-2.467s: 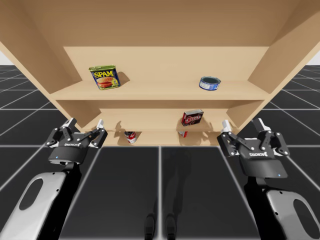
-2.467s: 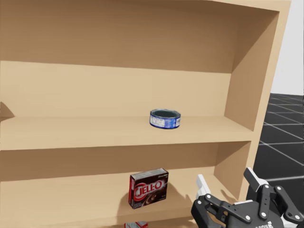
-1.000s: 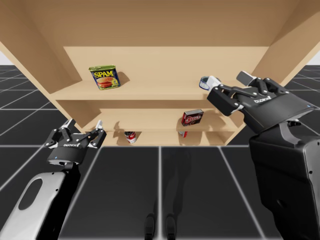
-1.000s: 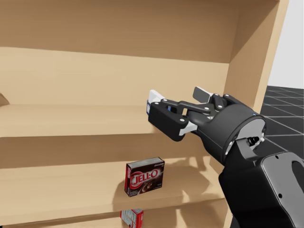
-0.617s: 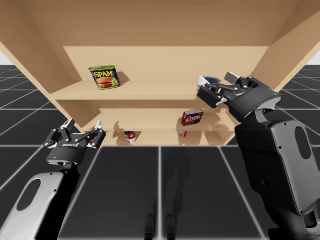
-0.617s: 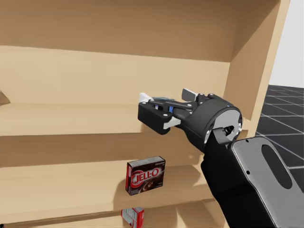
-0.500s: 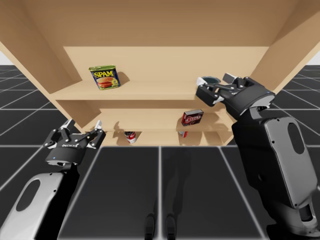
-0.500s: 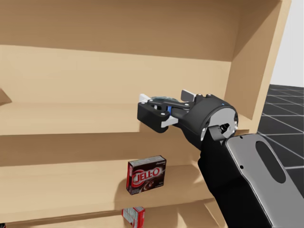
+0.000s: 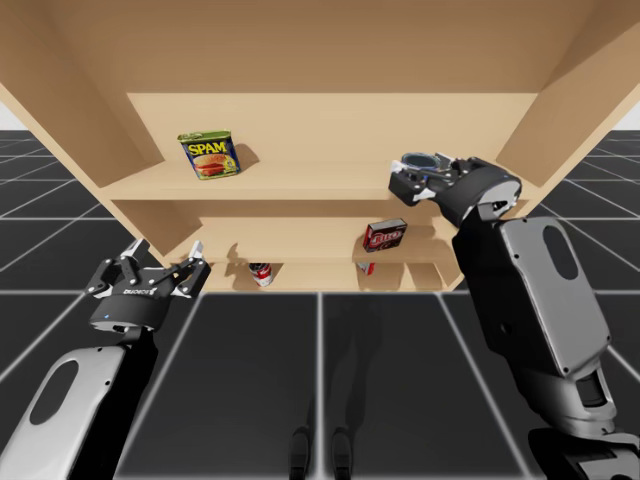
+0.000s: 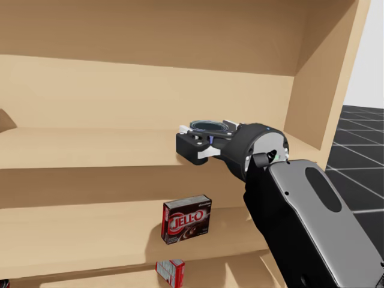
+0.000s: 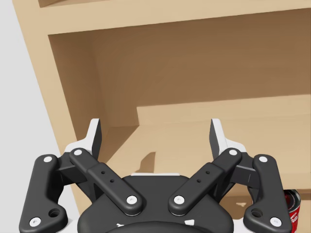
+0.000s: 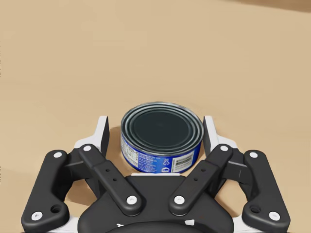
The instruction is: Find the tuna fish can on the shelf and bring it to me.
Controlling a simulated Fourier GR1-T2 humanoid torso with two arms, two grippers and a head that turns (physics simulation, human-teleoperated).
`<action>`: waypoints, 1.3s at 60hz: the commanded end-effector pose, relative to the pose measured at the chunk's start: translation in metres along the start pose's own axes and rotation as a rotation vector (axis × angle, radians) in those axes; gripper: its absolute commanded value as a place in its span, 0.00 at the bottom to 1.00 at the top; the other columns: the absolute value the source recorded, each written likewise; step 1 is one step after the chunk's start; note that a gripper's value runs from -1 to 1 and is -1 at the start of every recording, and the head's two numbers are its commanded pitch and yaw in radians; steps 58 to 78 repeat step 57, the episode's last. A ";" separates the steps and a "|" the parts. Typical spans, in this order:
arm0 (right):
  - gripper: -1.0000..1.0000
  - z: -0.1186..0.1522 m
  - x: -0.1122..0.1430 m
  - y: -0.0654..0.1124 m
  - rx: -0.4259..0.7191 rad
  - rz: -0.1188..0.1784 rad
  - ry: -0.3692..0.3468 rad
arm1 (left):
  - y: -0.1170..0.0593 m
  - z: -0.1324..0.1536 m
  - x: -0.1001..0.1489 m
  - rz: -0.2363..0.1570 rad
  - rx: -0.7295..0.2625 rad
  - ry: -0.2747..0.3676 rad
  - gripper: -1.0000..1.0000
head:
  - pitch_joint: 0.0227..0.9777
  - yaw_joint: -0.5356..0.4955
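Note:
The tuna can [image 12: 161,130] is flat and round, with a blue label and a dark lid. It stands on the upper shelf board [image 9: 300,186] at the right. My right gripper [image 9: 421,167] is open with one finger on each side of the can [image 10: 210,126]. A narrow gap shows at one finger, and the other finger sits very close to the can's wall. My left gripper [image 9: 168,250] is open and empty, low in front of the shelf's left end [image 11: 155,138].
A blue and yellow rectangular can [image 9: 209,155] stands at the upper shelf's left. A dark red box [image 10: 186,219] sits on the middle shelf below the tuna can. On the lowest shelf are a red can [image 9: 261,273] and a small red and white box [image 10: 170,273]. The shelf's right wall [image 10: 318,102] is close to my right arm.
My right arm has risen from low in front of the shelf to the upper shelf, and its open fingers have slid around the tuna can. My head has turned slightly. My left arm is still.

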 end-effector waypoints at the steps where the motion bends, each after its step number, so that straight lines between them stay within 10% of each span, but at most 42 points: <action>1: 0.51 -0.006 -0.016 -0.001 -0.012 0.012 0.072 | 0.000 0.000 0.000 0.000 -0.001 0.000 0.00 | 0.34 0.26; 2: 0.83 -0.006 -0.016 -0.001 -0.008 0.008 0.073 | 0.000 0.000 0.000 0.000 -0.001 0.000 0.00 | 0.34 0.26; 3: 0.94 -0.006 -0.016 -0.001 -0.007 0.006 0.072 | 0.000 0.000 0.000 0.000 -0.001 0.000 0.00 | 0.34 0.26; 6: 0.99 -0.005 -0.016 -0.001 -0.012 0.004 0.069 | 0.000 0.000 0.000 0.000 -0.001 0.000 0.00 | 0.34 0.26; 24: 0.99 0.018 0.005 -0.012 -0.076 0.020 -0.042 | -0.002 0.001 0.000 -0.001 -0.005 0.001 0.00 | 0.34 0.26; 55: 0.97 0.113 0.000 0.002 -0.128 0.172 -0.194 | -0.003 0.001 0.001 -0.006 -0.010 -0.003 0.00 | 0.34 0.27; 78: 0.99 0.118 0.000 0.004 -0.125 0.173 -0.198 | -0.003 0.001 0.001 -0.007 -0.011 -0.003 0.00 | 0.34 0.27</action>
